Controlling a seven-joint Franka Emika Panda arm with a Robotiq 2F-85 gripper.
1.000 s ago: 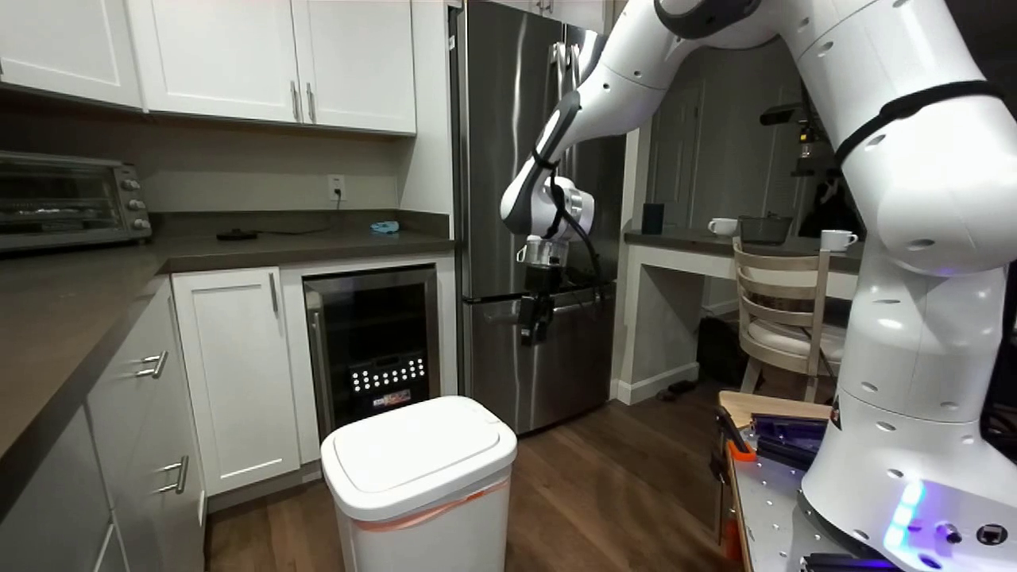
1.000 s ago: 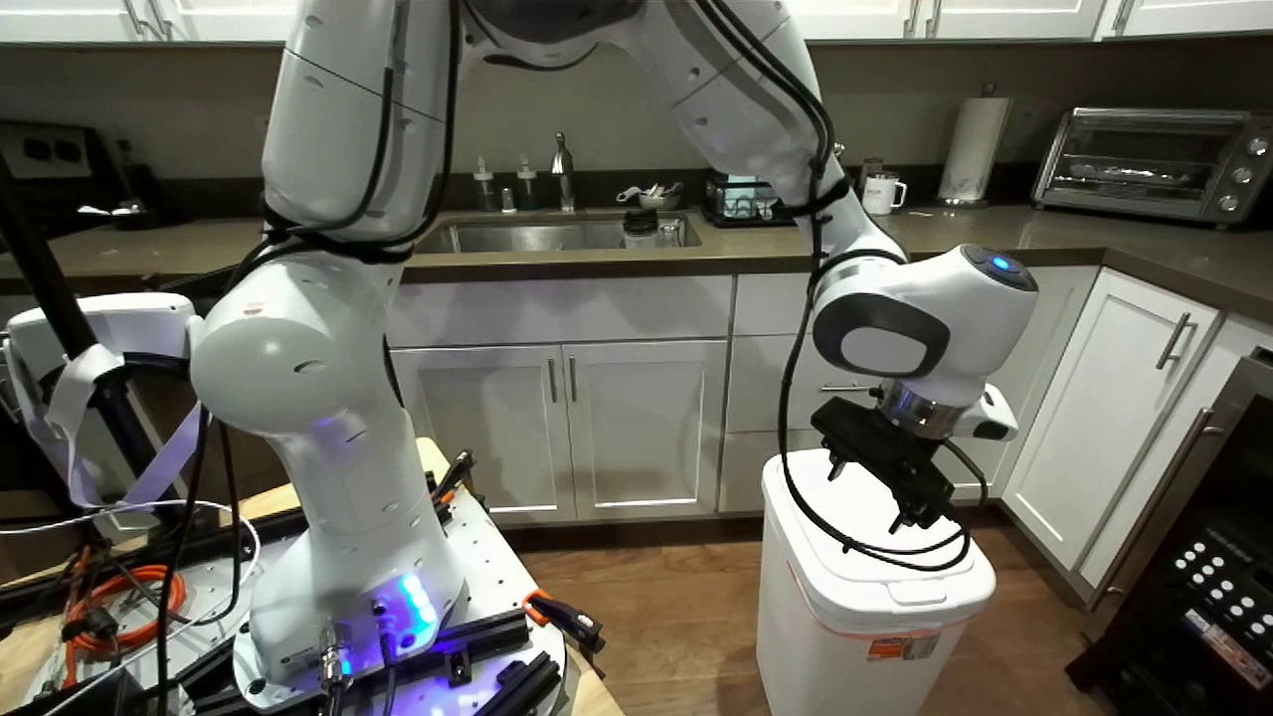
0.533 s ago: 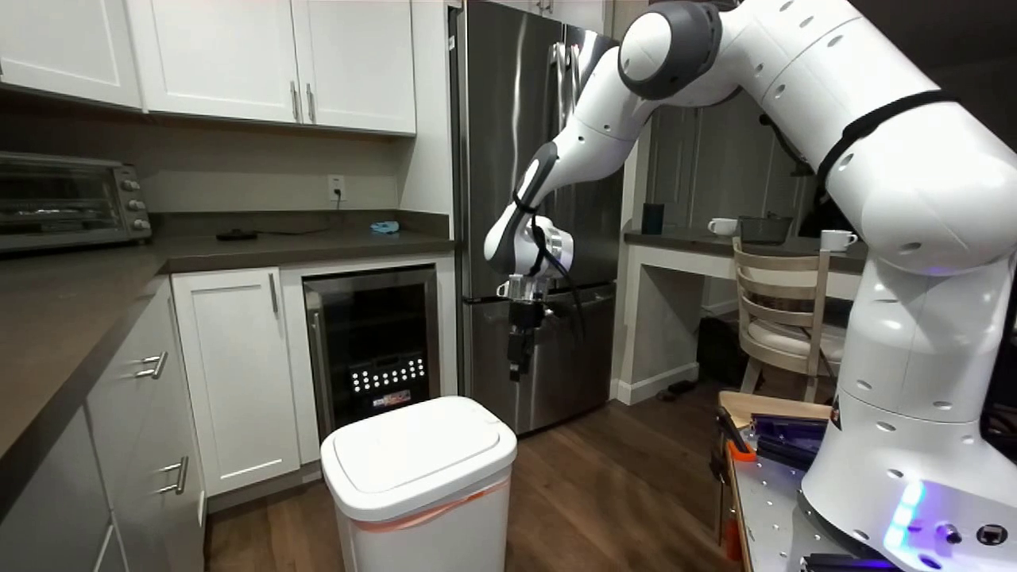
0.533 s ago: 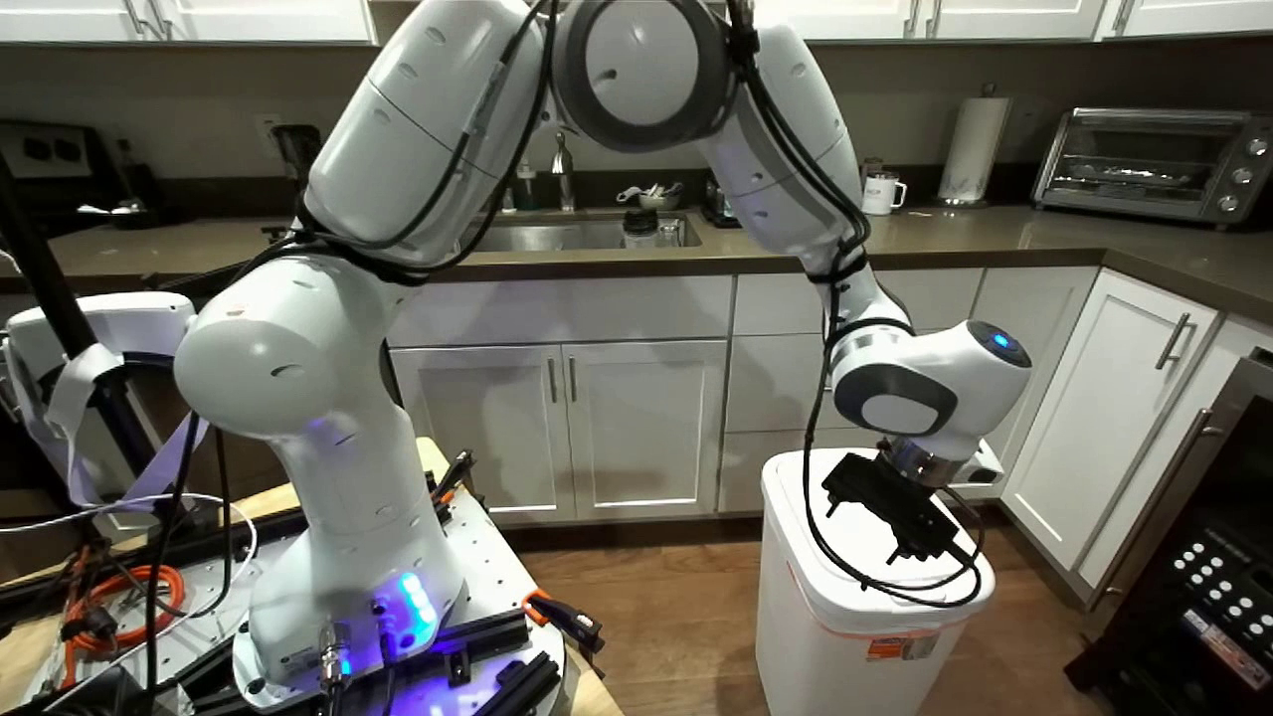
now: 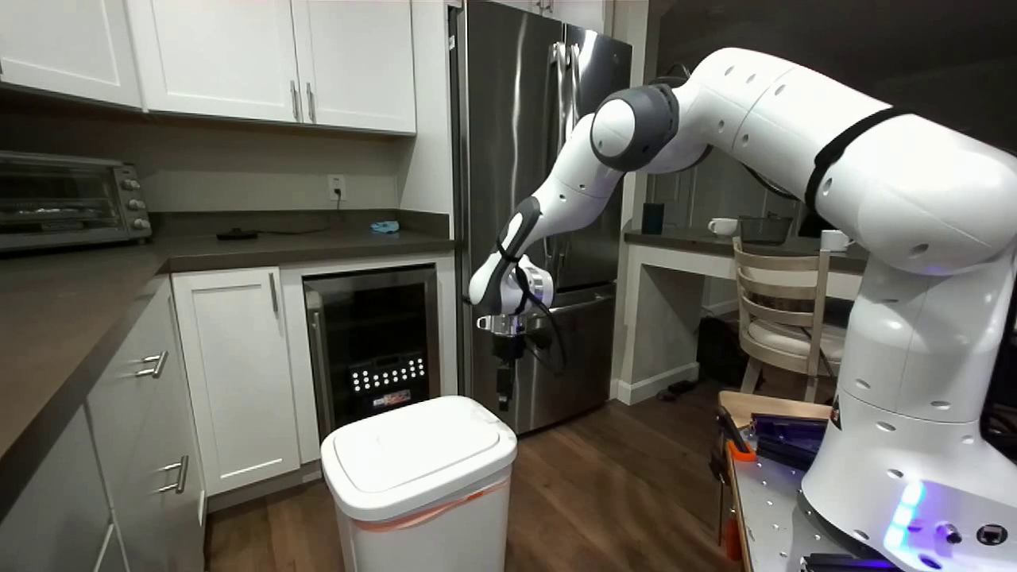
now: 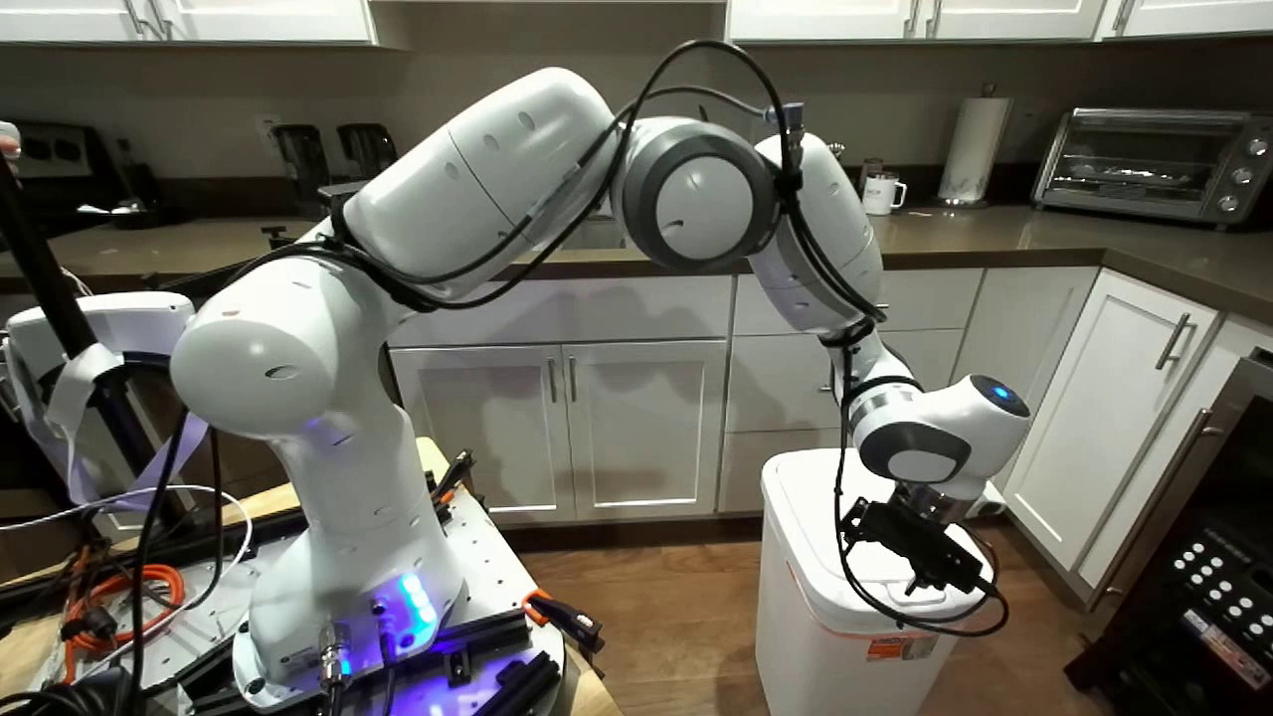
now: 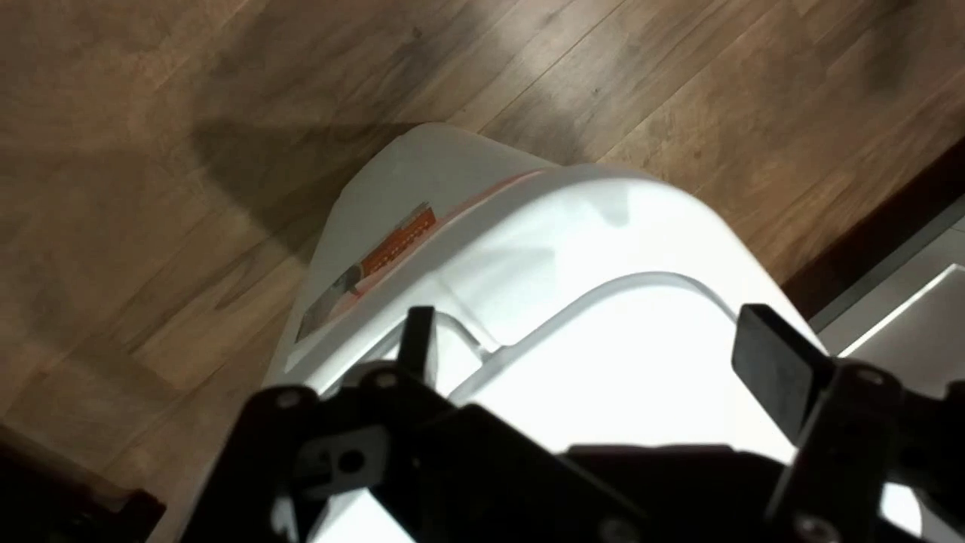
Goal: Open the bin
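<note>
While the lid (image 7: pixel 641 362) sits flat and down all round, the bin (image 5: pixel 425 492) counts as unopened. It stands on the wood floor (image 5: pixel 604 477), in front of the glass-door cooler (image 5: pixel 373 349) in an exterior view; in an exterior view it's well right of the arm base (image 6: pixel 328 577), white cabinets (image 6: pixel 646 428) on the far side. Jaws: spread wide, nothing pinched, hanging over the lid end that carries the tab (image 7: pixel 456 354). Wrist view puts one jaw right by the tab, the other out toward the lid's edge. Contact with the lid: can't tell.

Handling, best guess: hollow plastic, light unless full (fill not visible), so a sideways shove could scoot or tip it. Lid reads stiff, smooth, a bit slippery, not fragile. Looks near flush with its surround, so not much edge to pinch; a wide grab across the top would likely skate. Take it at the tab. Push latch or lift lip, can't say. If push: bring jaws together, press straight down, then clear off so the lid can rise. If lip: hook one jaw tip under, lift slowly. Keep off the orange-red strip (image 5: pixel 421 518) just under the lid; probably soft, could snag or drag along.
</note>
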